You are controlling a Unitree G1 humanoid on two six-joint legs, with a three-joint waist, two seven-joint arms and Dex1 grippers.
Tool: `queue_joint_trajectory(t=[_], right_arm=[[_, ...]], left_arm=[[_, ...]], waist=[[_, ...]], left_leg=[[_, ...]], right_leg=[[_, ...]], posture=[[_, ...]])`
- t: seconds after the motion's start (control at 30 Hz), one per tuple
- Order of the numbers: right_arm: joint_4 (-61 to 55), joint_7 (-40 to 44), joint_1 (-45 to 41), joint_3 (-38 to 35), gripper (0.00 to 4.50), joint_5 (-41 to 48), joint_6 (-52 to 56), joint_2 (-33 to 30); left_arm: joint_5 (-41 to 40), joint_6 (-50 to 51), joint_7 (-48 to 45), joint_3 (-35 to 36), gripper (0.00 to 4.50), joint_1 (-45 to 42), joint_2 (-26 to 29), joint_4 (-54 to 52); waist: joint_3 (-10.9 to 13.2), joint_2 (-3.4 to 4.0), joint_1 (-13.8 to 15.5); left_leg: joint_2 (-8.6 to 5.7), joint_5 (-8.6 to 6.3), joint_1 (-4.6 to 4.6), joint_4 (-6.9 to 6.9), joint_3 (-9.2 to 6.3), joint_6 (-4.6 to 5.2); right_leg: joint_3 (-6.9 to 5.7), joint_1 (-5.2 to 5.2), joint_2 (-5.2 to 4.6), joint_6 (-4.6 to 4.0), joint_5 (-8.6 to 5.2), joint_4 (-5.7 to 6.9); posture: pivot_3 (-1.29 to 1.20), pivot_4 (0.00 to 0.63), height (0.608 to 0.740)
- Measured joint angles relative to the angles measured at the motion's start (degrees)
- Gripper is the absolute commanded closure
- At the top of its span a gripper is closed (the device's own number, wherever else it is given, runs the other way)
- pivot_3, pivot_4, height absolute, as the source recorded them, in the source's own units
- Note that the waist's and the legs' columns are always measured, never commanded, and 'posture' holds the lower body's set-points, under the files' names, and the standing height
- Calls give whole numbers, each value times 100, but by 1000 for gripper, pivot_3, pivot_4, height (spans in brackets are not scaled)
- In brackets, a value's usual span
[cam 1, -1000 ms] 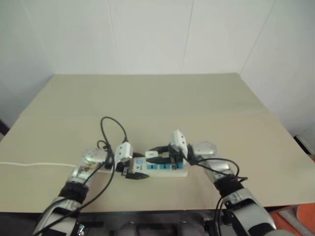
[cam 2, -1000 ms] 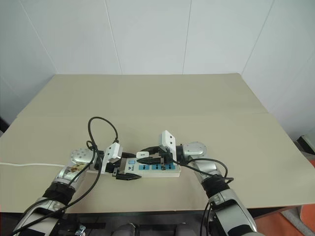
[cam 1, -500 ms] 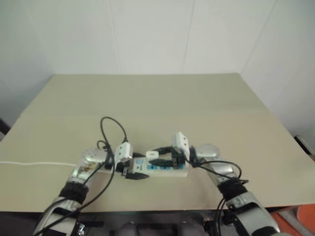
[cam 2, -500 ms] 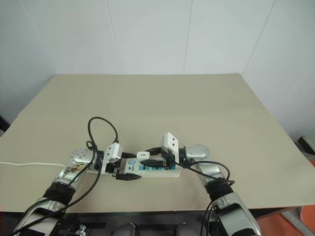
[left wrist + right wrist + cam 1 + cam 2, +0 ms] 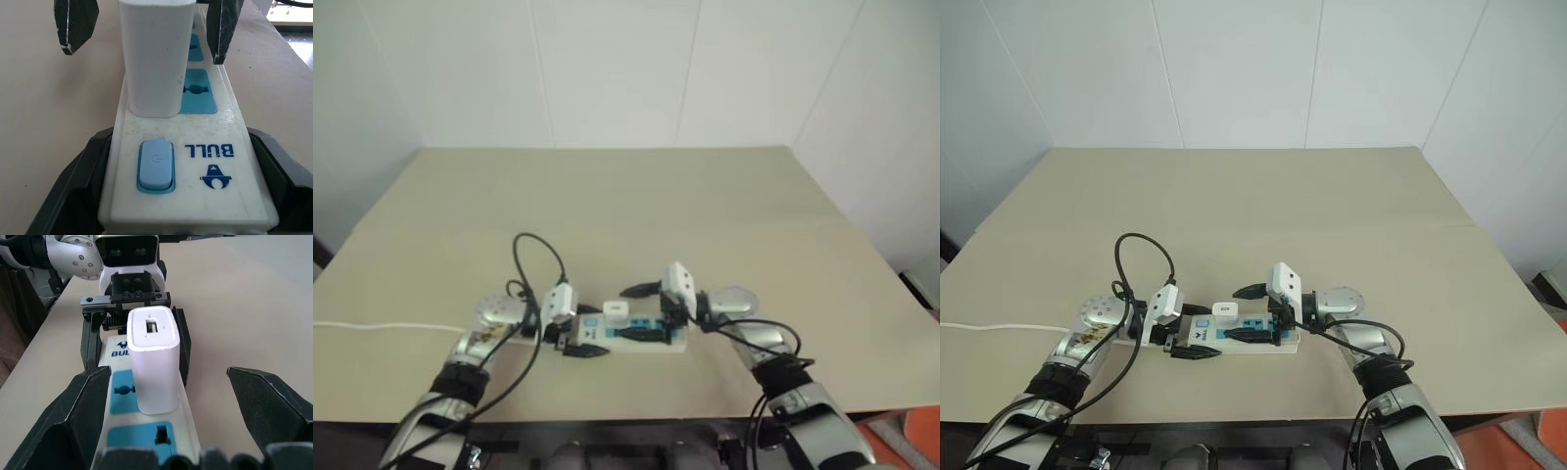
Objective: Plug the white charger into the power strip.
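The right pincer [image 5: 1255, 313] is seen released, its two black fingers spread wide to either side of the white charger [image 5: 1225, 309] and touching nothing. A second earlier those fingers were closed on the charger; since then they have parted and the pincer has drawn slightly back toward the right end of the strip. The left pincer [image 5: 1193, 344] is seen clasped about the switch end of the power strip [image 5: 1278, 338], one finger against each long side, as it was a second ago; no shift of that arm is noted.

The charger is found standing upright in the first blue socket next to the switch, its base seated on the strip face, unsupported by either pincer. The strip lies flat on the counter [image 5: 1332, 215], near the front edge, in the same place as before.

The prongs are hidden within the socket. The depth of seating cannot be judged. In the left wrist view the charger's top [image 5: 156, 4] is cut off by the frame. The strip's thin white cord [image 5: 999, 328] runs off the picture's left edge.
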Motion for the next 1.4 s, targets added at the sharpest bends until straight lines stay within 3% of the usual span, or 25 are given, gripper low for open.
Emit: queue_joint_trajectory(t=[0.03, 0.3, 0.57, 0.8, 1.07, 1.4], right_arm=[[-25, 8, 11, -12, 0, 4, 4, -50], [-426, 13, 198, -180, 0, 66, 137, -451], [-1241, 161, 551, -947, 0, 443, 432, -1500], [-1499, 499, 1009, -1659, 0, 748, 532, -2551], [-1705, 617, 1495, -2016, 0, 756, 688, -3235], [-2033, 488, 1803, -2297, 0, 815, 853, -3343]], left_arm=[[0, 2, 0, 7, 33, 0, 2, -6], [-368, 118, -117, 271, 33, 291, 315, -696], [-1156, 869, -504, 1109, 33, 926, 1642, -2019], [-1342, 1096, -435, 1940, 33, 1107, 2332, -1989], [-1533, 1310, -314, 2168, 33, 1222, 2364, -2029], [-1550, 1514, -286, 2167, 33, 1223, 2363, -2149]], waist=[[0, 0, 2], [5, 0, 5], [22, 3, 12], [38, 4, 38], [40, 4, 36], [41, 3, 31]], left_leg=[[0, 0, 0, 0, 0, 0], [0, 0, -27, -1, 0, 0], [4, 0, -28, -10, 4, 0], [6, 0, -27, -10, 13, 0], [8, 0, -28, -13, 18, -1], [8, 0, -29, -13, 22, -1]], right_leg=[[0, 0, 0, 0, 0, 0], [0, -26, 0, -7, 4, -1], [0, -33, -3, -2, -5, -8], [0, -33, -6, 19, -25, -14], [3, -38, -6, 18, -25, -14], [6, -38, -6, 20, -25, -14]], posture=[[0, 150, 740], [0, 150, 740], [0, 150, 740], [0, 150, 740], [0, 150, 740], [0, 150, 740]])
